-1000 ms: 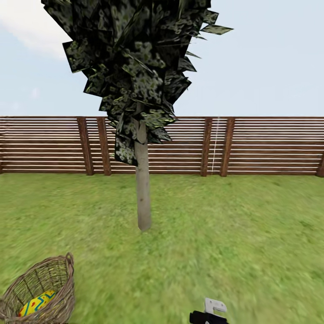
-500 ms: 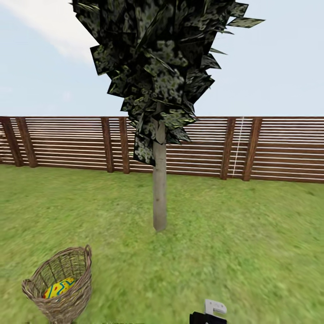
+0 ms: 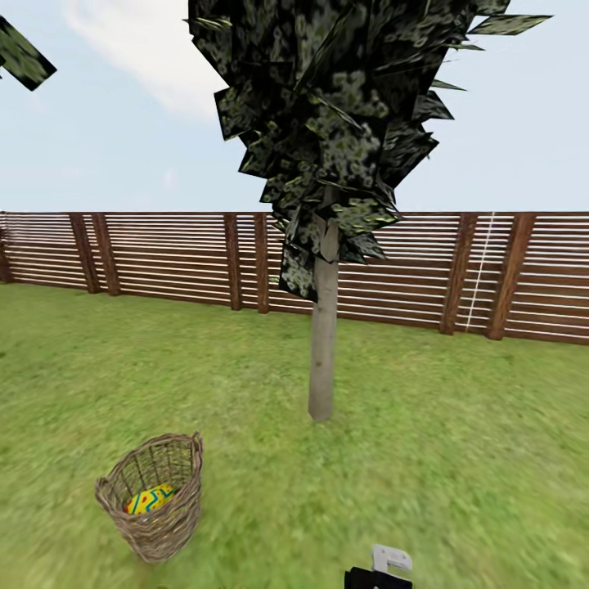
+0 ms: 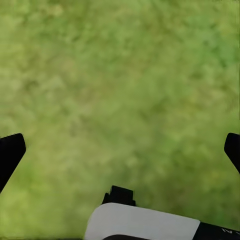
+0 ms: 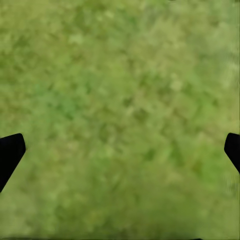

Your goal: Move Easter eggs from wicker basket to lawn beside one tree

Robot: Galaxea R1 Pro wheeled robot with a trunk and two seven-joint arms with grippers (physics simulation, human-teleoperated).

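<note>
Out on the lawn (image 3: 458, 458) now, and the wicker basket (image 3: 155, 499) stands upright on the grass low at the left of the head view, its braided rim tipped a little toward the camera. Inside it, one Easter egg (image 3: 149, 499) shows bright yellow with blue zigzags through the open mouth; whether more eggs lie beneath or behind it is hard to say, since the basket wall hides the rest of the inside. Well apart from the basket, further back and to its right, rises the tree (image 3: 323, 343), a pale bare trunk planted straight in the grass with a blocky dark crown speckled whitish spreading above. Nothing lies on the grass between basket and trunk. Behind the tree runs the brown fence (image 3: 164, 262) of horizontal slats with thick posts, closing off the garden, and above it pale sky with a streak of cloud. A scrap of dark foliage (image 3: 24, 57) pokes in at the upper left corner. At the bottom edge a small white and black piece of the robot (image 3: 380, 568) peeks up. Over to the wrists: the left gripper (image 4: 120, 150) hangs over bare grass, dark fingertips far apart at the frame's edges, nothing between them; the right gripper (image 5: 120, 150) likewise spread wide over plain green turf
</note>
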